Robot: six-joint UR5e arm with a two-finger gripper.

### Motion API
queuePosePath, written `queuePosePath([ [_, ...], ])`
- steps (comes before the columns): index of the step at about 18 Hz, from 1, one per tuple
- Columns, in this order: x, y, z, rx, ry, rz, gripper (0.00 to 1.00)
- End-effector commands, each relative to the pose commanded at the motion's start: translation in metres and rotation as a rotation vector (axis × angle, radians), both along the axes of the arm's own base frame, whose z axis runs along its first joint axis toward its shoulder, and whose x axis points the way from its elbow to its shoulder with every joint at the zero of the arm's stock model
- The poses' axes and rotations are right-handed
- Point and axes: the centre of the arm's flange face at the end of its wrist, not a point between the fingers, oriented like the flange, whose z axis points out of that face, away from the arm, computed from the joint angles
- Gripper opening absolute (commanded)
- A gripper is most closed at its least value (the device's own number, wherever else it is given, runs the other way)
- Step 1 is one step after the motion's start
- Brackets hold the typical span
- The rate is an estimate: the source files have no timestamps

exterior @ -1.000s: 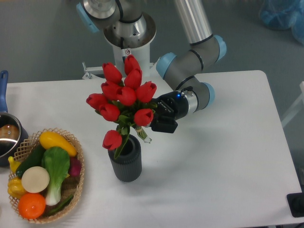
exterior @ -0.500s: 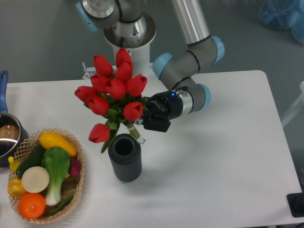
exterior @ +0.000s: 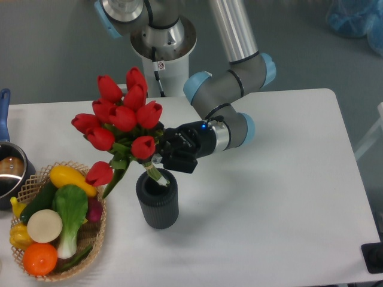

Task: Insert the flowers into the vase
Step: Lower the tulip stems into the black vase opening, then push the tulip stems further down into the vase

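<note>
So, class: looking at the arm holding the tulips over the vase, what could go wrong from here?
1. The flowers lean left, far wider than the vase; only the stem ends sit at its mouth, so they may miss or catch the rim.
2. The gripper hangs just above the rim; pushing down could tip the vase.
3. One drooping tulip hangs near the basket and might snag it.

My gripper (exterior: pixel 160 156) clamps the flowers (exterior: pixel 119 119) by their stems, tilted left, stem ends at the vase (exterior: pixel 158 206) mouth.
</note>
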Motion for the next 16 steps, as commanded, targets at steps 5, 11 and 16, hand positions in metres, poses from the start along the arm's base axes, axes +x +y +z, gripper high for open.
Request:
queuePosePath([
  [5, 0.003, -0.003, -0.007, 0.005, -0.021, 0.008, 0.25],
  [11, 0.008, -0.01, -0.018, -0.004, -0.032, 0.025, 0.25],
  [16, 0.011, -0.017, -0.026, -0.004, -0.029, 0.052, 0.25],
])
